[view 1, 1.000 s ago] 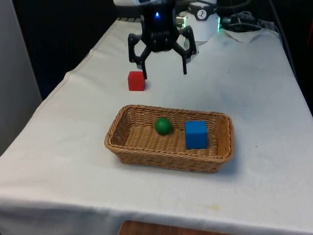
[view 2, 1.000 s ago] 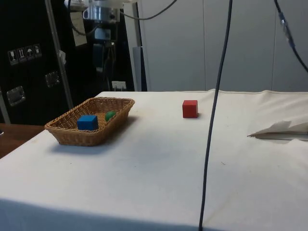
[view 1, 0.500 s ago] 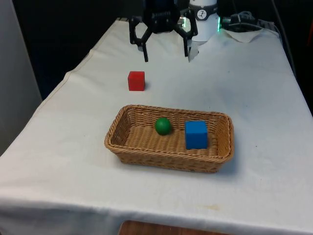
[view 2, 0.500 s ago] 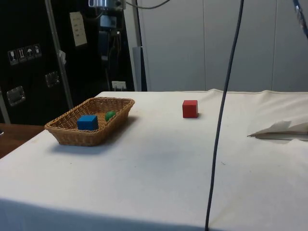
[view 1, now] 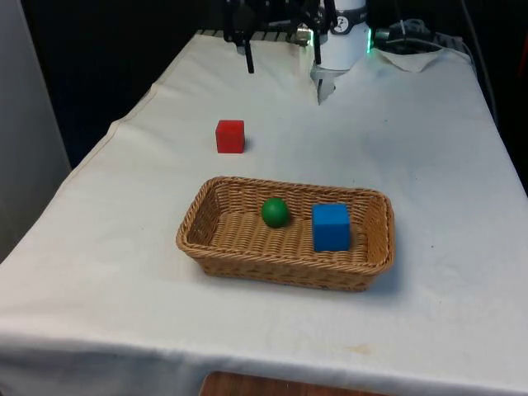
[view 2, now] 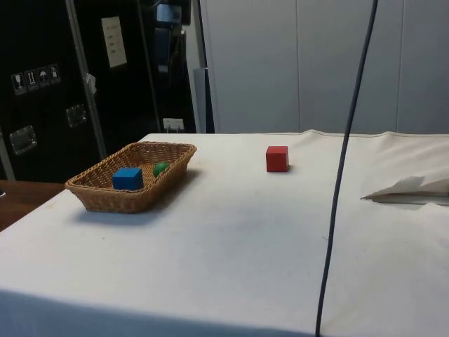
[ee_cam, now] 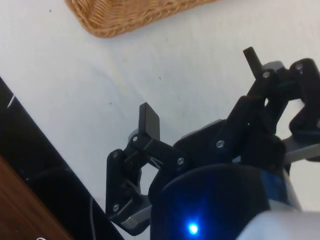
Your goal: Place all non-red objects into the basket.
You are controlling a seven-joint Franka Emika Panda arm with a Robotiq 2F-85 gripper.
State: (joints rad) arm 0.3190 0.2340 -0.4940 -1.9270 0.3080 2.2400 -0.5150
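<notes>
Front view: a green ball [view 1: 275, 212] and a blue cube [view 1: 331, 226] lie in the wicker basket [view 1: 206, 235], while a red cube [view 1: 230, 136] sits on the cloth beyond. Side view: the same (both look light and rigid; the ball may roll, so grip across its middle). Wrist view: the gripper [ee_cam: 200, 85] hangs high, fingers spread wide and holding nothing.

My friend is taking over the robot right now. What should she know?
Gripper: open, holding nothing, raised high over the basket end of the table.
Basket: holds the green ball and the blue block.
Red block: on the cloth outside the basket, where it belongs.
Done: both non-red things are in.
Left: nothing that I can see.
</notes>
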